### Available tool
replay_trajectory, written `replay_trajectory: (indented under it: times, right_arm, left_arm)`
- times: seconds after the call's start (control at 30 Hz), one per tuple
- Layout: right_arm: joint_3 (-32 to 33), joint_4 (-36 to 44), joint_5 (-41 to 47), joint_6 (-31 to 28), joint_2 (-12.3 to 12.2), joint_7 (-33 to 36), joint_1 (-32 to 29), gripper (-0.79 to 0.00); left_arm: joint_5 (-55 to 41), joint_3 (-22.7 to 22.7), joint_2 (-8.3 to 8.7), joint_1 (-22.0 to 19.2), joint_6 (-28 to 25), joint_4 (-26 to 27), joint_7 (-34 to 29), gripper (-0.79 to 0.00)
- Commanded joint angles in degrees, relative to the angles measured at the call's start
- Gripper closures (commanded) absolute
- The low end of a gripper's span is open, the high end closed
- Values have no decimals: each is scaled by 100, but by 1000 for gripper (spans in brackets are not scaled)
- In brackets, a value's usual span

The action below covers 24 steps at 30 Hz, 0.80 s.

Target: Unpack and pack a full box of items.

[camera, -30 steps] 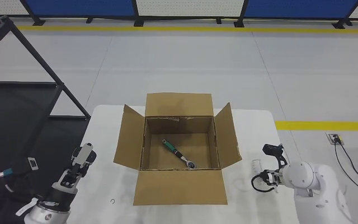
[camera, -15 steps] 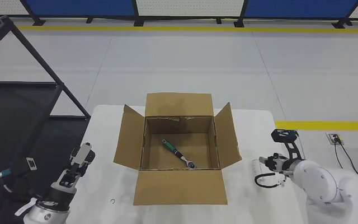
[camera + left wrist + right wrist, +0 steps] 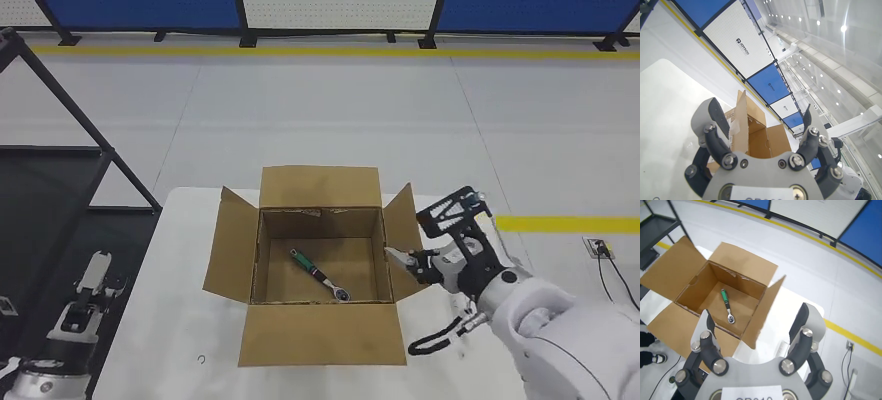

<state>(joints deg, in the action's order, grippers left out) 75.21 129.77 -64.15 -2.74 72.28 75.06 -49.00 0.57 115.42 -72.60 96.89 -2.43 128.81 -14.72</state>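
The cardboard box (image 3: pixel 320 338) is being kept open at the middle of the white surface (image 3: pixel 180 300), with all four flaps folded outward. The side flaps are being held at a slant, so the opening is being narrowed by none of them. The ratchet wrench (image 3: pixel 320 275) is being shown lying diagonally on the box floor, green handle toward the back left and metal head toward the front right. It is apart from every wall, with bare cardboard left on all sides of it.

The right hand (image 3: pixel 405 262) is being held just beside the upper edge of the right flap, above the surface, its fingers spread apart with nothing between them. In the right wrist view the box (image 3: pixel 677 268) and the wrench (image 3: pixel 727 306) are being seen past the right hand (image 3: pixel 755 311). The left hand (image 3: pixel 95 272) is being held at the left edge of the surface, well apart from the left flap. Its fingers are also being shown spread and empty in its own view (image 3: pixel 761 106). A wide bare strip of surface is being left between it and the box.

Compared with a second ago, the right hand is being found raised from the right edge of the surface and brought against the flap. The left hand is being found drawn outward and back. The box and wrench are being found unmoved.
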Motion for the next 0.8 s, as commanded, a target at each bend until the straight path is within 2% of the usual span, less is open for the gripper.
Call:
replay_trajectory:
  times: [0.0, 0.2, 0.4, 0.6, 0.77]
  right_arm:
    - [-585, -582, 118, -76, 58, 67, 633, -785]
    - [-2091, -2485, 579, -95, 364, -18, 2160, -785]
    - [-3314, -4533, 1162, -182, 796, -227, 3208, -785]
    - [-4237, -6397, 1582, -222, 1306, -609, 3751, -785]
    - [-4684, -7630, 1988, -309, 1735, -921, 3970, -785]
  left_arm:
    - [-128, 120, -10, 91, -34, -25, 80, -785]
    - [-404, 380, -34, 260, -160, -75, 245, -785]
    - [-655, 554, -53, 381, -215, -83, 285, -785]
    - [-761, 669, -50, 380, -267, -133, 188, -785]
    - [-808, 713, -39, 326, -254, -164, 63, -785]
